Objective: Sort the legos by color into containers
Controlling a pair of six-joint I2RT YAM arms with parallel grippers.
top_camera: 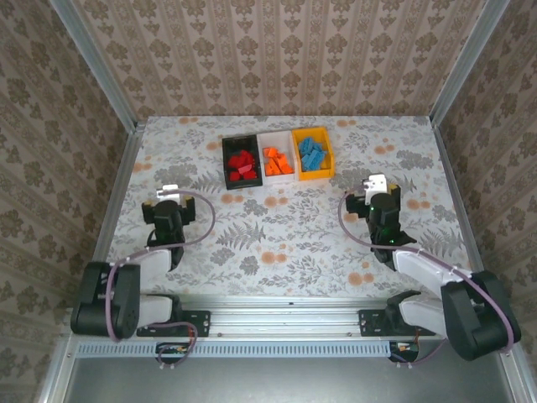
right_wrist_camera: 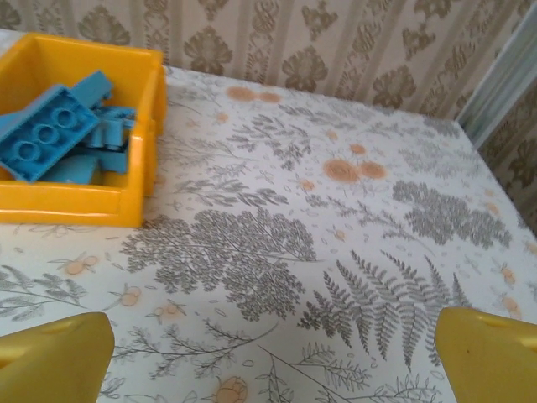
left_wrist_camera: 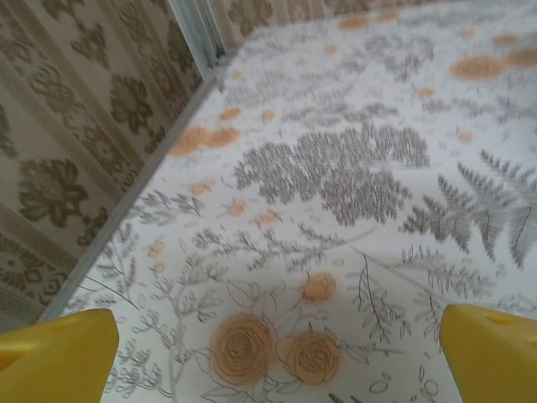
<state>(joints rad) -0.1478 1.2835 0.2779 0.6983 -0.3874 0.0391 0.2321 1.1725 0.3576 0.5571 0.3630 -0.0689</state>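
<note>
Containers: three bins sit in a row on the far half of the table (top_camera: 277,243), side walls touching. From the left: black bin (top_camera: 226,164), white bin (top_camera: 275,138), orange-yellow bin (top_camera: 330,156).
Each bin's long axis runs near-to-far, away from the arm bases. The row itself runs left to right, its right end slightly farther back.
Legos, all inside bins: red bricks (top_camera: 242,163) in black, orange bricks (top_camera: 277,162) in white, blue bricks (top_camera: 311,154) in orange-yellow.
In the right wrist view the top blue brick lies underside up (propped on the others), its long axis diagonal across the bin.
Left gripper (top_camera: 170,191): fingers spread wide, nothing between them, over bare table well left of the row.
Right gripper (top_camera: 375,183): fingers likewise apart and empty, near the orange-yellow bin's right front corner, not touching it.
</note>
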